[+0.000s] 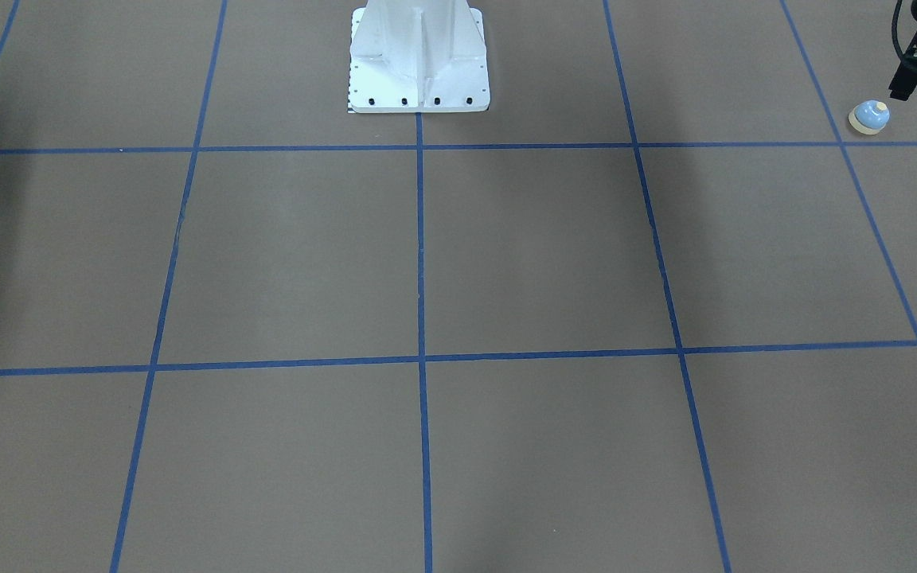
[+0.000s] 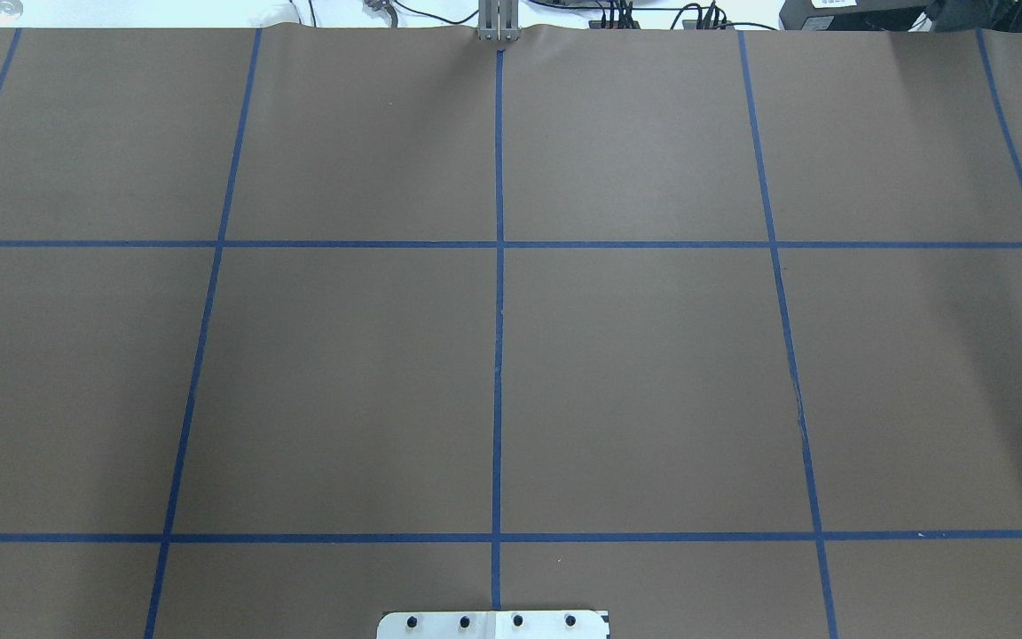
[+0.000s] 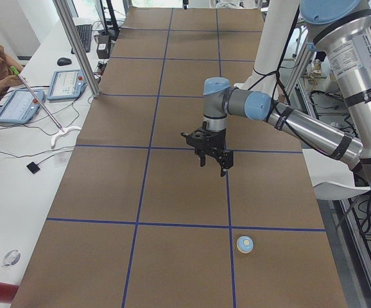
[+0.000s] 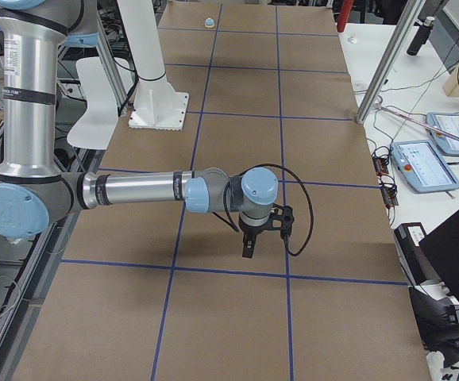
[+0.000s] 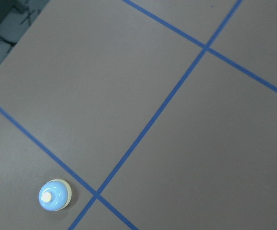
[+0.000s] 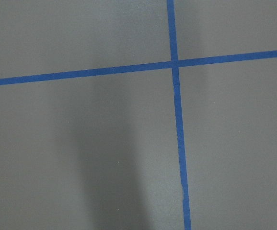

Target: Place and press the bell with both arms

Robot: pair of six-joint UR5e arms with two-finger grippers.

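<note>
The bell (image 1: 869,117), a light-blue dome with a cream rim and button, stands upright on the brown table near the robot's left end. It also shows in the exterior left view (image 3: 244,244), the left wrist view (image 5: 54,195) and far off in the exterior right view (image 4: 209,21). My left gripper (image 3: 214,160) hangs above the table, apart from the bell, its fingers spread and empty. Only one finger (image 1: 904,83) shows in the front-facing view. My right gripper (image 4: 263,242) hangs over the table's other end. It is open.
The white bolted pedestal (image 1: 419,60) stands at the table's robot side. Blue tape lines (image 2: 498,355) divide the brown table. Operator tablets (image 3: 18,106) and cables lie on the white side bench. A metal post (image 3: 76,48) rises at the table's edge.
</note>
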